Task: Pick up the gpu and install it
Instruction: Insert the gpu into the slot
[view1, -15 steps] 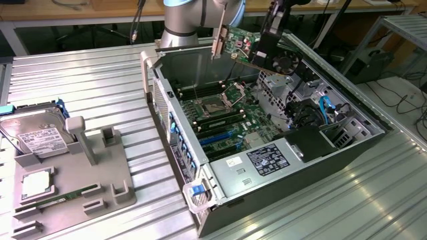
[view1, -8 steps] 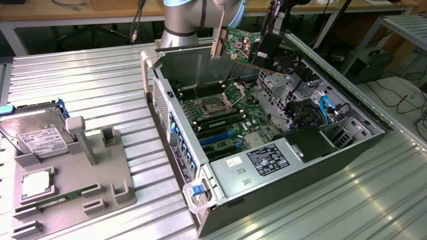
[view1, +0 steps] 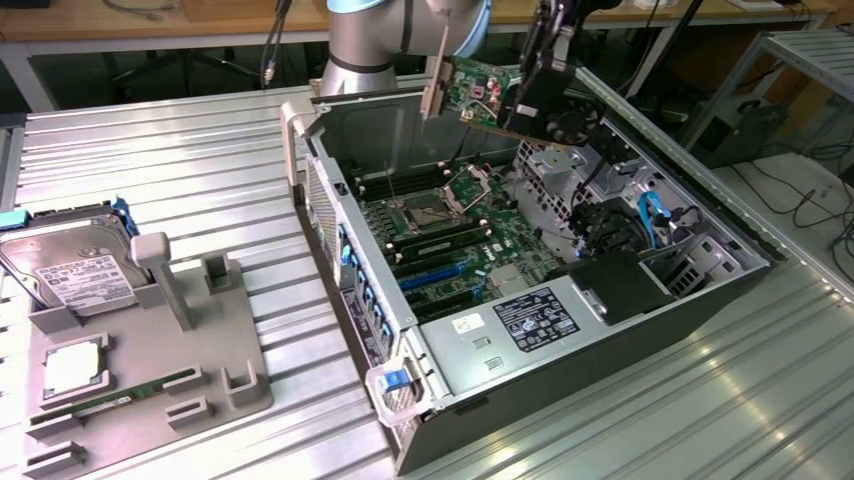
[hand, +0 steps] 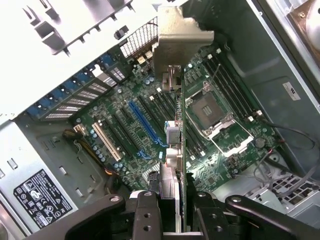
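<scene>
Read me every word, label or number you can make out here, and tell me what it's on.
No text reads clearly.
Black label in the computer case: print too small.
White label on the hard drive: blurred.
White sticker on the case wall: too small.

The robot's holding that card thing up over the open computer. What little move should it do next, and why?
Probably slide it sideways toward the long blue slot. The gripper is shut on the gpu above the open case, and in the wrist view the card's edge sits by the processor socket, not over that slot, so it isn't lined up yet.
</scene>
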